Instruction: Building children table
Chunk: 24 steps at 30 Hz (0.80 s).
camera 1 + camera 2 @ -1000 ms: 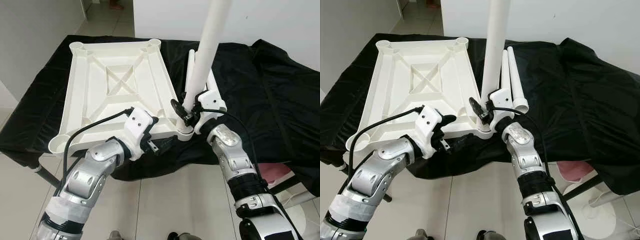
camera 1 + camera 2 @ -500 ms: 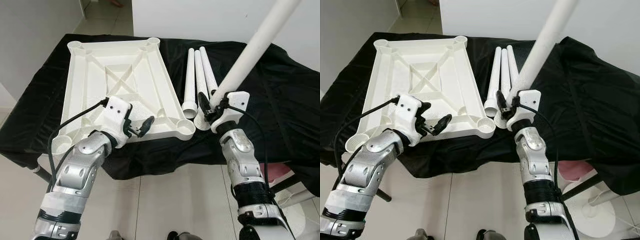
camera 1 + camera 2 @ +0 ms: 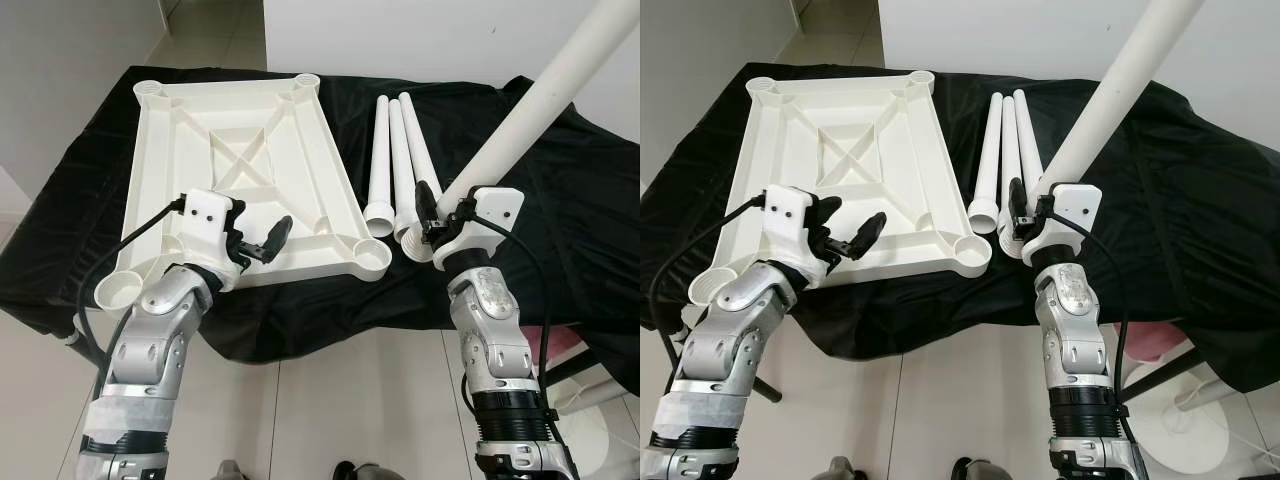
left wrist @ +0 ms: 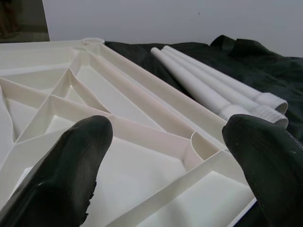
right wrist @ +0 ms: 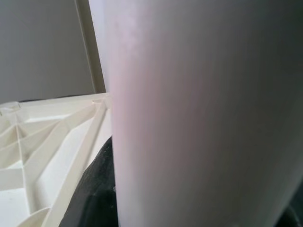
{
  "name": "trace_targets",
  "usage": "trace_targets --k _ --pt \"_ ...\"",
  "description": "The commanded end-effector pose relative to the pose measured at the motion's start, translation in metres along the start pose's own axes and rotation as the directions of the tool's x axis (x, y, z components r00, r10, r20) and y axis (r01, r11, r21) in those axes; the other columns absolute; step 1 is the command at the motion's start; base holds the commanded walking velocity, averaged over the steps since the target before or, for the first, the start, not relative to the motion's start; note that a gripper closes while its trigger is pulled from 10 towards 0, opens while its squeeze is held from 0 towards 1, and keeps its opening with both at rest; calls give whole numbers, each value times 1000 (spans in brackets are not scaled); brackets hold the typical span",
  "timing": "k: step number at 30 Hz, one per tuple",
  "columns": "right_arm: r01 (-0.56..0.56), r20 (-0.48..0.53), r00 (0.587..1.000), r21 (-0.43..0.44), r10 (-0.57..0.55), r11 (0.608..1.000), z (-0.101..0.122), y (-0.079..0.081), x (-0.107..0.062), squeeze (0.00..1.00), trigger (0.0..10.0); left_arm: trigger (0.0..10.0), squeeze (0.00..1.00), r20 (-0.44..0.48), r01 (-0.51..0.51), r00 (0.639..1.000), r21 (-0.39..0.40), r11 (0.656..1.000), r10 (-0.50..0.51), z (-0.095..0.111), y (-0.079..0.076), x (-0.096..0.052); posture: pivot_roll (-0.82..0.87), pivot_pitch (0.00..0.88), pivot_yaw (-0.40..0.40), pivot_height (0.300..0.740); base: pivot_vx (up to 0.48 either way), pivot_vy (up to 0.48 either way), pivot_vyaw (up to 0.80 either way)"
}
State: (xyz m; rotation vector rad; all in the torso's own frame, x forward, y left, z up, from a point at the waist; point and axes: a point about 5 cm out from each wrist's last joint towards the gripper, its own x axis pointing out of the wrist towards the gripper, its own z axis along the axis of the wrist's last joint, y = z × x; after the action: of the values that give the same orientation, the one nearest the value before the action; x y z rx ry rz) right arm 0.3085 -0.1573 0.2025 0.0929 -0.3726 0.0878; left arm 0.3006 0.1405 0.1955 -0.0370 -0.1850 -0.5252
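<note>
A white plastic table top panel lies upside down, ribbed underside up, on a tabletop draped in black cloth, with round leg sockets at its corners, among them the near right socket and the near left socket. Just to the right of the panel, three white table legs lie side by side on the cloth, their wider threaded ends toward the robot. The left end effector is held above the near edge of the panel, its two black fingers spread apart with nothing between them; in the left wrist view the ribs of the panel and the lying legs appear between and beyond the fingers. The right end effector is closed around the lower part of a fourth white table leg, which rises at a slant up and to the right, away from the panel, with its lower end near the ends of the lying legs. In the right wrist view this held leg stands close before the camera, with a corner of the panel behind it. Below the tabletop is a light tiled floor.
</note>
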Motion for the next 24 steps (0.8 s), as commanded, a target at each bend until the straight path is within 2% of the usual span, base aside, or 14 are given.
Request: trace_targets --k 1,8,12,16,24 --pt "-6 -2 1000 27 6 1000 2 5 -3 0 10000 10000 0 19 -185 982 -32 982 185 1 9 -6 -2 115 -42 740 0 0 0" --pt "-45 -1 999 25 45 999 5 14 -6 0 10000 10000 0 41 -213 976 -39 976 215 2 6 -11 6 117 -48 740 0 0 0" --pt "-53 -1 999 20 53 998 5 14 -5 0 10000 10000 0 45 -215 975 -43 976 217 3 7 -11 8 117 -50 740 0 0 0" --pt "-75 -4 997 -3 75 997 5 15 -1 0 10000 10000 0 68 -229 970 -38 973 232 8 16 -12 11 110 -52 740 0 0 0" --pt "-90 -14 996 -5 90 996 5 20 -1 0 10000 10000 0 80 -237 968 -37 971 239 11 19 -12 15 102 -54 740 0 0 0"
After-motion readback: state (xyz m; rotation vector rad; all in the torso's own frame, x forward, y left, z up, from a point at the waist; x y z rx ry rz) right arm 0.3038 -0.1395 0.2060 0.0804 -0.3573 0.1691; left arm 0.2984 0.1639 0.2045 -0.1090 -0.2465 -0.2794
